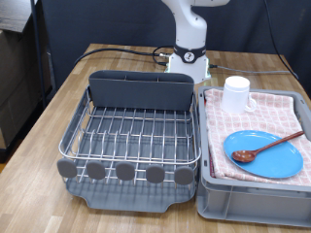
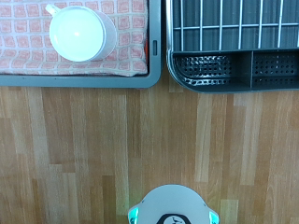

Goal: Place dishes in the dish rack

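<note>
No dish has been racked: mug [image 1: 237, 94], plate [image 1: 264, 154] and wooden spoon [image 1: 268, 147] lie on the crate's cloth [image 1: 225, 146]; the dish rack [image 1: 131, 131] stands bare. The gripper is unseen, so its state cannot be told.

- Tabletop [image 1: 39, 116] is light wood with plank-style grain, and it fills most of the wrist view too.
- Black cables [image 1: 117, 53] snake across its far end.
- Dark cabinet or screen thing [image 1: 19, 68] stands at the exterior view's left.
- Back area is pretty dim, with even, soft lighting on the wood.
</note>
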Tool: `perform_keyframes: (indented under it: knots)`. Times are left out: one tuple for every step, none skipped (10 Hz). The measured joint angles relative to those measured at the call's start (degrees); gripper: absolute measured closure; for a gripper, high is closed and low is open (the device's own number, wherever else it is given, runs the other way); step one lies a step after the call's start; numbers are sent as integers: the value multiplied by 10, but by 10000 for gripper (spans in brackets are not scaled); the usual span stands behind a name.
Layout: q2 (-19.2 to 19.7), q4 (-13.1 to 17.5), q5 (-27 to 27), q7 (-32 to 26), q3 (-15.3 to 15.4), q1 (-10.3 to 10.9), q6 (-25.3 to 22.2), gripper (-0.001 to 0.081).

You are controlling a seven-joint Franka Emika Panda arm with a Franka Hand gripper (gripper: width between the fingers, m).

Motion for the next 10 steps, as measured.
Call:
perform_keyframes:
  knots:
    - [0,0,1,6,2,0,0,3]
    - [2,0,2,23,9,0,0,3]
    - [7,1,2,47,22,0,0,3]
    - [15,5,5,78,39,0,2,3]
    - [28,12,10,113,56,0,9,3]
    - [44,20,17,145,72,0,25,3]
    - [62,30,24,175,86,0,44,3]
    - [81,40,31,203,97,0,64,3]
    - [101,52,38,233,105,0,83,3]
    - [123,66,44,265,113,0,94,3]
